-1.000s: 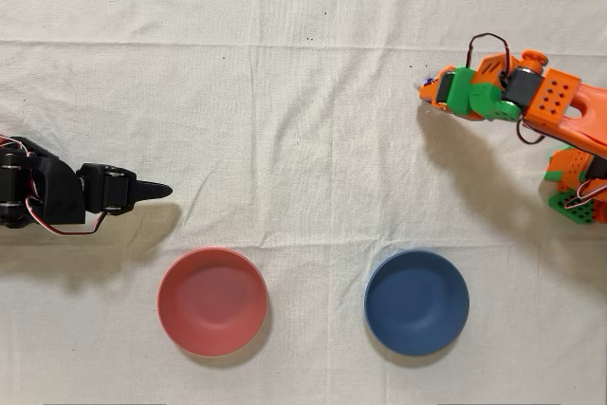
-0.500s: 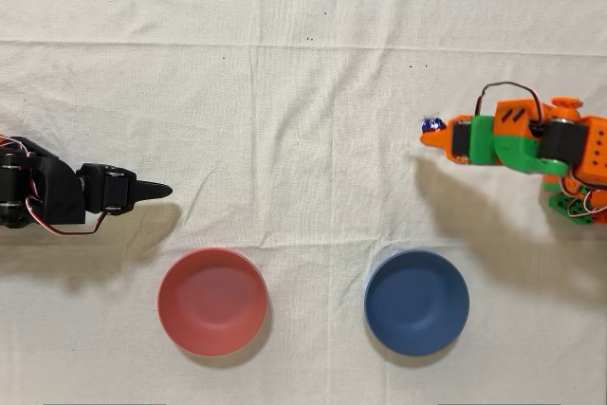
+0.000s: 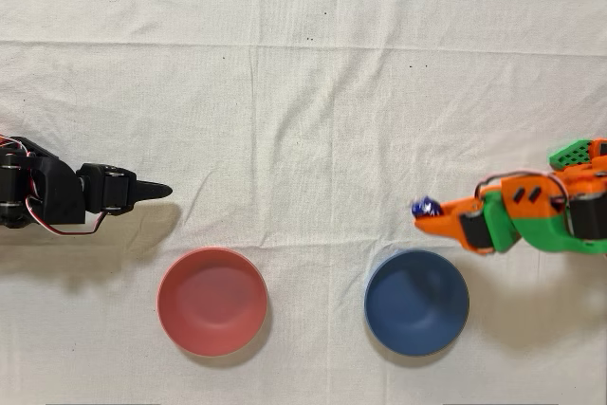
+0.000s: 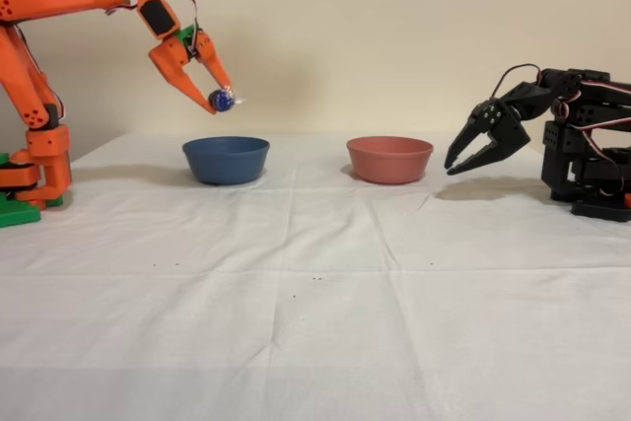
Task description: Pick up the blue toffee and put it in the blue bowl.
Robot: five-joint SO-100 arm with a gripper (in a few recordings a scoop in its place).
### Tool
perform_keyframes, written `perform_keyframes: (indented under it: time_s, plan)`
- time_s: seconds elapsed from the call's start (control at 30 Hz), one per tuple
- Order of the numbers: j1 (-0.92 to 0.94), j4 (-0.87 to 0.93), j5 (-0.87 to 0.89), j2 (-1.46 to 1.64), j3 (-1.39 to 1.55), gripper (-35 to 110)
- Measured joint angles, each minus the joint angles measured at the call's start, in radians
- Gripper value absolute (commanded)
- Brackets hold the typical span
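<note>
The blue toffee (image 3: 425, 206) (image 4: 222, 100) is pinched between the tips of my orange gripper (image 3: 429, 212) (image 4: 219, 98), which is shut on it and held in the air. In the fixed view it hangs well above the blue bowl (image 4: 226, 159), roughly over it. From overhead the toffee lies just beyond the rim of the blue bowl (image 3: 416, 302), toward the top of the picture. The bowl holds nothing.
A pinkish-red bowl (image 3: 211, 301) (image 4: 389, 159) stands beside the blue one. The idle black arm (image 3: 66, 198) (image 4: 552, 140) rests at the left overhead, at the right in the fixed view. A creased white cloth (image 3: 303, 92) covers the table.
My gripper has swung down the overhead picture with the toffee in it, from the upper right to just above the blue bowl's rim. The bowls and black arm stayed put.
</note>
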Motion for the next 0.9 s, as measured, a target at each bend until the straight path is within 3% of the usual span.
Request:
perform_keyframes:
  time_s: [0.6, 0.9]
  plan:
    - [-0.379, -0.067, 0.141, -0.314, -0.094, 12]
    - [-0.394, -0.067, 0.187, -0.457, -0.189, 15]
